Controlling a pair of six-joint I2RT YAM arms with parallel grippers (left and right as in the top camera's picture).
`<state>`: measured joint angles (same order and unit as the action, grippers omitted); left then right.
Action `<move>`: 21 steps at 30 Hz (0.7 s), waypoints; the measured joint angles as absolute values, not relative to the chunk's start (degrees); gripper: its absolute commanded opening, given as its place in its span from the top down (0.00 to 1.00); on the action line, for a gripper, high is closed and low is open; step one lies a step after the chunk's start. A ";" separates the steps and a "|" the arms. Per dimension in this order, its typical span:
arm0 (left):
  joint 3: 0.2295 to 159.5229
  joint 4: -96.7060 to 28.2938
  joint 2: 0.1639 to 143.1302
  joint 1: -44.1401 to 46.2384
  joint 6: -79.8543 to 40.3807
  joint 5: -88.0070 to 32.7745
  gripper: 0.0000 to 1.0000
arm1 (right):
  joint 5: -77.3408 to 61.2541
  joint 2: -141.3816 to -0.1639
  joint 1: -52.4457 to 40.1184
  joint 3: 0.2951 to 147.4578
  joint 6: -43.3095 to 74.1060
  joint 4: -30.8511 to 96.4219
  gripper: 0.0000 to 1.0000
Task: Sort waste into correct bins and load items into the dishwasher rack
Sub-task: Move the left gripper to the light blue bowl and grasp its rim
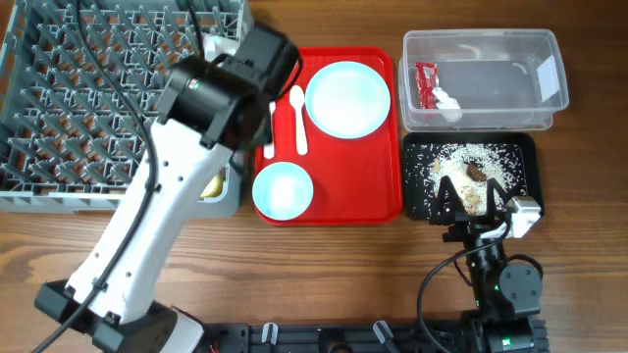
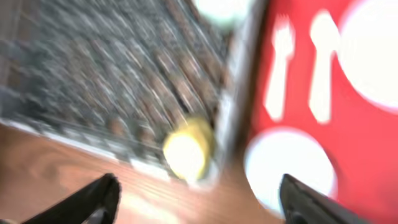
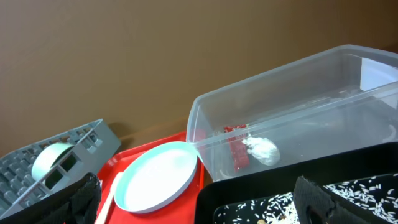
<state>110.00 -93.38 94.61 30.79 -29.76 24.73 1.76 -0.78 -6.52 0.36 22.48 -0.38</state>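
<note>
My left gripper (image 2: 199,205) is open and empty, above the wood next to the dishwasher rack (image 1: 88,98); that view is blurred. The left arm (image 1: 231,83) hides the rack's right side. A yellow cup (image 2: 186,146) sits in the rack's near corner (image 1: 211,184). One pale blue bowl (image 3: 53,158) stands in the rack. The other bowl (image 1: 283,189), plate (image 1: 347,98), spoon (image 1: 299,118) and fork (image 1: 271,132) lie on the red tray. My right gripper (image 1: 471,196) is open and empty over the black tray (image 1: 417,191), which holds rice and brown scraps (image 1: 476,172). The red-and-white wrapper (image 1: 426,85) lies in the clear tub (image 1: 549,103).
The red tray (image 1: 378,186) lies between the rack and the two bins. A white crumpled wad (image 1: 448,106) lies in the clear tub beside the wrapper. Bare wooden table (image 1: 324,275) runs along the front.
</note>
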 measured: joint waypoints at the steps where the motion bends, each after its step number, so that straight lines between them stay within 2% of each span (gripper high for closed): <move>1: 109.93 -94.50 94.59 31.09 -30.61 22.63 0.21 | 1.76 -0.78 -6.52 0.36 22.48 -0.40 0.00; 4: 106.02 -94.50 94.63 32.84 -34.09 17.32 0.28 | 1.76 -0.78 -6.52 0.36 22.48 -0.40 0.00; 8: 94.19 -86.98 94.85 34.96 -37.71 14.06 0.38 | 1.76 -0.78 -6.52 0.36 22.48 -0.43 0.00; 15: 72.51 -68.20 95.57 34.11 -40.77 12.10 0.34 | 1.76 -0.78 -6.52 0.36 22.48 -0.45 0.00; 21: 66.65 -58.85 95.68 30.70 -41.28 12.14 0.27 | 1.76 -0.78 -6.52 0.36 22.48 -0.45 0.00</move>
